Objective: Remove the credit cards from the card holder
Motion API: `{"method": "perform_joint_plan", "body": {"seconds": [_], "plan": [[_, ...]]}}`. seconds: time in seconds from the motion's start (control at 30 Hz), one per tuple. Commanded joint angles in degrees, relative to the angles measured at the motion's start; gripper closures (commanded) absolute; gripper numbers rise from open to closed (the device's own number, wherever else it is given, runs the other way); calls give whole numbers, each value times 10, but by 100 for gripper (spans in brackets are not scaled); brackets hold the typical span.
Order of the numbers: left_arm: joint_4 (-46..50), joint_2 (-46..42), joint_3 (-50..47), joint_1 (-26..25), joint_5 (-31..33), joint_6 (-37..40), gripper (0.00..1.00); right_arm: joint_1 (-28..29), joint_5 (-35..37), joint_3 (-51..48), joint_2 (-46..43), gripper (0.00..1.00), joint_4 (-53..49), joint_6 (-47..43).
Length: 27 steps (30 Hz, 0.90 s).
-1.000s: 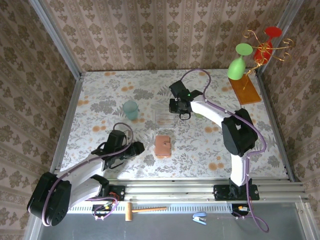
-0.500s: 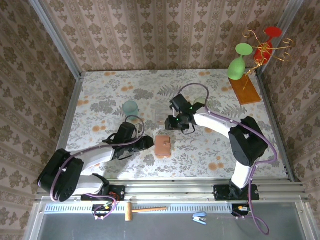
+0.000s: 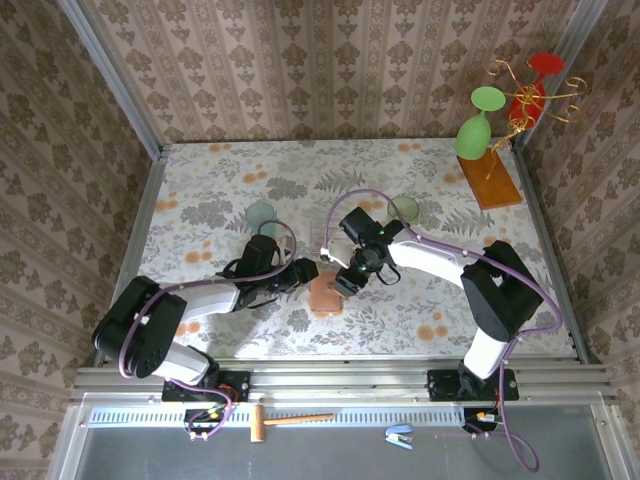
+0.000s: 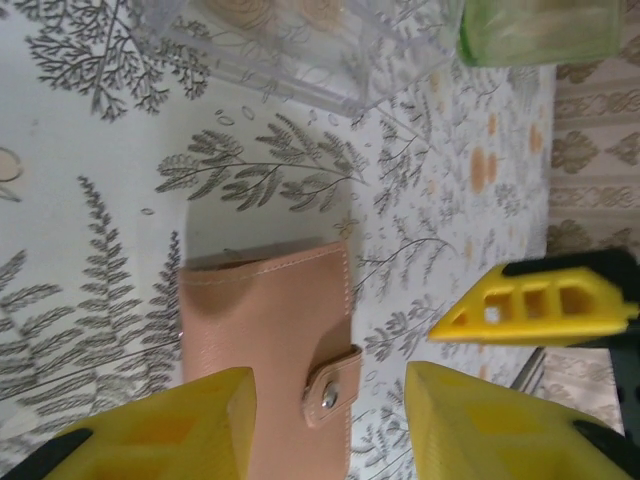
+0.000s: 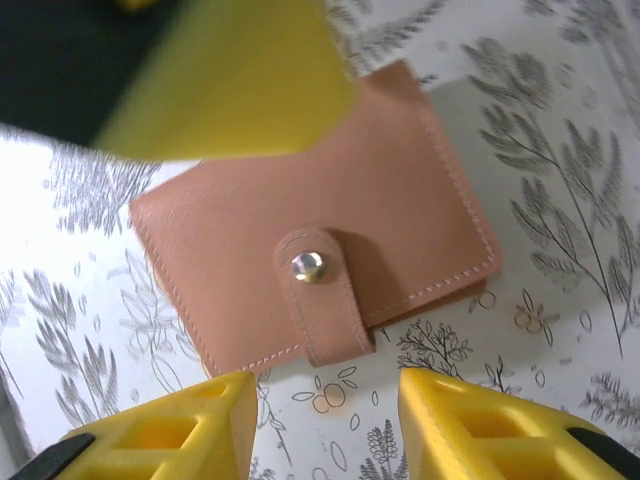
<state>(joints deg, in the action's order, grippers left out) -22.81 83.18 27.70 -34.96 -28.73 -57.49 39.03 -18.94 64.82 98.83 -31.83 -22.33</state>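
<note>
Card holder: the card holder [image 3: 325, 294] lay flat and closed near the middle of the tabletop [image 3: 200, 190], somewhat closer to the near edge.
Material: smooth tan-pink leather with stitched edges and rounded corners; a strap tab was fastened by a small round metal snap [image 5: 307, 265].
Axis: the long side ran from near edge to far edge, and the strap side faced the right edge (judged from the top view).
Left claw: the left claw [image 4: 330, 430] was spread over the holder's left part, pinching nothing.
Right claw: the right claw [image 5: 325, 425] was spread just beside the strap edge, holding nothing.
Beyond: a clear plastic box [image 4: 300, 45] and a green cup [image 4: 540, 25] stood toward the far edge.
</note>
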Motion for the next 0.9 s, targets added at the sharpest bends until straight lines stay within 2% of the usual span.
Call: {"method": "perform_joint_plan", "body": {"seconds": [0.0,0.2,0.53,0.87], "plan": [[-64,5,-10,-1,-15,-47,57,20,12,11,2,60,-27,-144],[7,-35,-9,1,13,-36,58,39,36,43,39,61,-36,-177],[134,-164,-26,33,47,-11,58,52,81,58,68,61,-21,-183],[172,-229,-61,56,58,-14,57,58,85,69,99,60,-23,-189]]}}
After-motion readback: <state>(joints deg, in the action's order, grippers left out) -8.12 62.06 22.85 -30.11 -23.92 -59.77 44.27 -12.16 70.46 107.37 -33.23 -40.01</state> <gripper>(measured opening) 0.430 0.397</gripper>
